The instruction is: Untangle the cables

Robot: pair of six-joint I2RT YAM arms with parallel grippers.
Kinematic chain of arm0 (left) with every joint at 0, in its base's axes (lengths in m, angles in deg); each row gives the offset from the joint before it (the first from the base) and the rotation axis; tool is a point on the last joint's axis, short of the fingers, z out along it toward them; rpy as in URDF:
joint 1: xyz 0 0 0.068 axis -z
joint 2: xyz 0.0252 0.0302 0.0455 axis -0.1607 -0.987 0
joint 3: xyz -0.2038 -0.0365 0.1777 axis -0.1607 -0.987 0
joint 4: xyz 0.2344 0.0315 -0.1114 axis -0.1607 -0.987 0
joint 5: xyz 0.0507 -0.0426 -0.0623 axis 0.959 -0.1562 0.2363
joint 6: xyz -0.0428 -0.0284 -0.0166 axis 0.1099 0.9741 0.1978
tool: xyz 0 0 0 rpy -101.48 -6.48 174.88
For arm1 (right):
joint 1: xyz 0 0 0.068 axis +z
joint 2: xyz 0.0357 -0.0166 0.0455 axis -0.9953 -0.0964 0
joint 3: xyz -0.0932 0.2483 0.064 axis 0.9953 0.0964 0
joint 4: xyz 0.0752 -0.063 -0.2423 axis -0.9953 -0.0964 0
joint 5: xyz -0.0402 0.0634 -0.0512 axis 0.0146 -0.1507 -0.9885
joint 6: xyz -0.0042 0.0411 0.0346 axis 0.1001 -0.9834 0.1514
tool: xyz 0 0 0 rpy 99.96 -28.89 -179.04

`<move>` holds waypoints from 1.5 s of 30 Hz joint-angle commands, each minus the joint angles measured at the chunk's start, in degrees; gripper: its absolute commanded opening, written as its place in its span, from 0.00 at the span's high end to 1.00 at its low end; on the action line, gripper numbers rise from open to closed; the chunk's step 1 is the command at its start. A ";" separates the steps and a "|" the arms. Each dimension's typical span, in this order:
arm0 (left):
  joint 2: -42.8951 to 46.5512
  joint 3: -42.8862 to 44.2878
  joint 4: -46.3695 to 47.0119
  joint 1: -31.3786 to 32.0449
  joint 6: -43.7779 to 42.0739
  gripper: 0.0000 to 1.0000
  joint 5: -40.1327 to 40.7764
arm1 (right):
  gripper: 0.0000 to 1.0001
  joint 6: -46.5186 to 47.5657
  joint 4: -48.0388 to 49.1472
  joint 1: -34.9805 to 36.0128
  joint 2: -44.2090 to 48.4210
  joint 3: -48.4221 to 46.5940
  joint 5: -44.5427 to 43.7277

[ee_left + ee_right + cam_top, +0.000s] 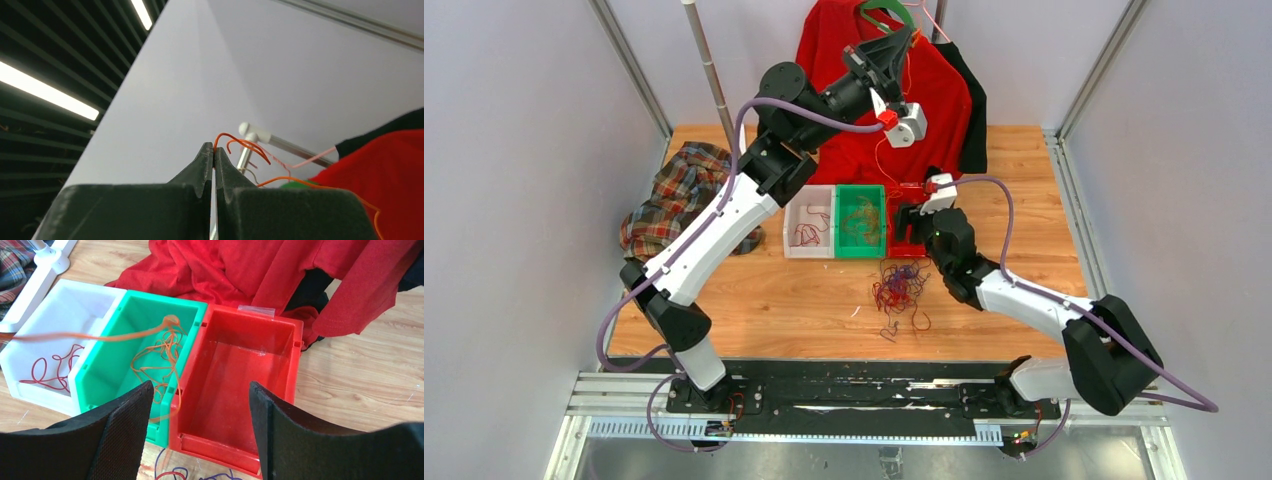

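One wooden table bears the whole scene. Against its far edge hangs a red garment, and at far left lies a crumpled plaid shirt. Three open bins stand touching in a row at mid-table: a white bin, a green bin and a red bin. The cables are hair-fine wires in red, orange and purple. They form a loose, curly tangle on the bare wood just in front of the green and red bins, with a few loops straying toward the near edge. Other wires lie apart from it: a heap of orange wires in the green bin and a looping red wire in the white bin. The left gripper, raised high before the red garment, has its jaws pressed together on a single orange strand. This strand arcs over the tips and trails down toward the bins. The right gripper hovers above the red bin, jaws spread wide, holding nothing.
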 commanded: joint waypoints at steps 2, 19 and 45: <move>3.82 -7.46 -1.60 -1.18 -4.00 0.99 3.88 | 0.31 -0.60 -1.04 -0.98 1.71 1.63 -1.03; -0.67 6.85 5.20 -2.48 5.40 0.99 6.74 | 0.32 -1.89 -3.35 -1.74 5.00 3.64 -1.00; -8.39 26.21 20.10 -2.61 15.72 0.99 11.39 | 0.34 -2.57 -3.62 -1.82 3.34 3.45 1.30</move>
